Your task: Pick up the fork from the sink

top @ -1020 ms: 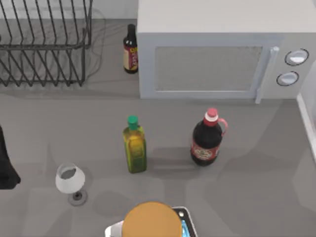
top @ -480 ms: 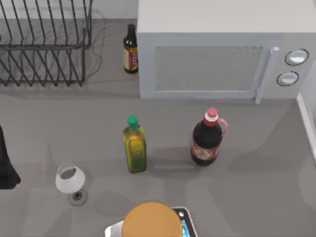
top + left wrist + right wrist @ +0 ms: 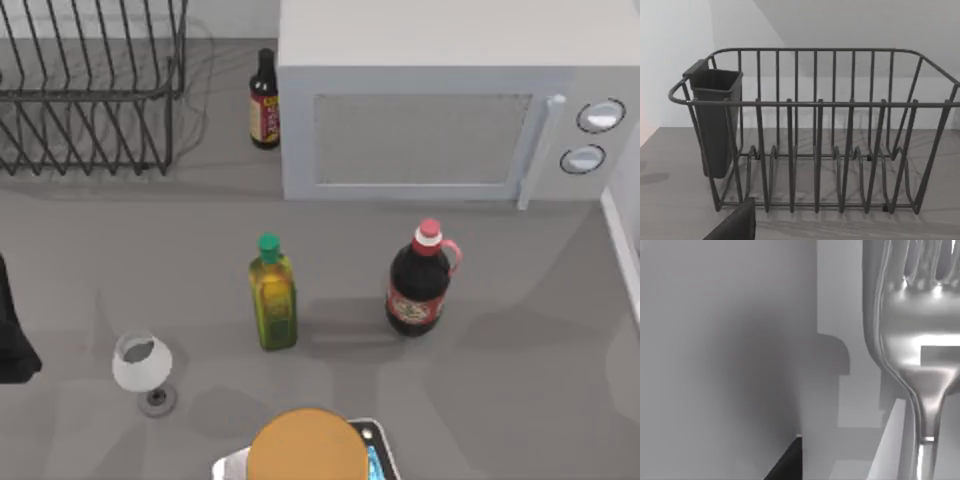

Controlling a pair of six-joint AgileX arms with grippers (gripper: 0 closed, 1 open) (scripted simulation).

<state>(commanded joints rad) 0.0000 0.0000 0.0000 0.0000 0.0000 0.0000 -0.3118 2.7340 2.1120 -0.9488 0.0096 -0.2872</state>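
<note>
Top view: looking down at a slant on the table from above. Left wrist view: low and level, facing the wire dish rack from near, shared with the top view's upper left. Right wrist view: pressed very close against the fork.

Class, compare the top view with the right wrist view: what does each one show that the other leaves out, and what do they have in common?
Top view alone: a white boxy microwave, a black wire dish rack, a green-capped yellow oil bottle, a red-capped dark soda bottle, a clear wine glass and a small dark sauce bottle.
Right wrist view alone: a shiny silver metal fork, seen very close, tines and neck visible.
Shared: plain grey surfaces; no object appears in both.
</note>
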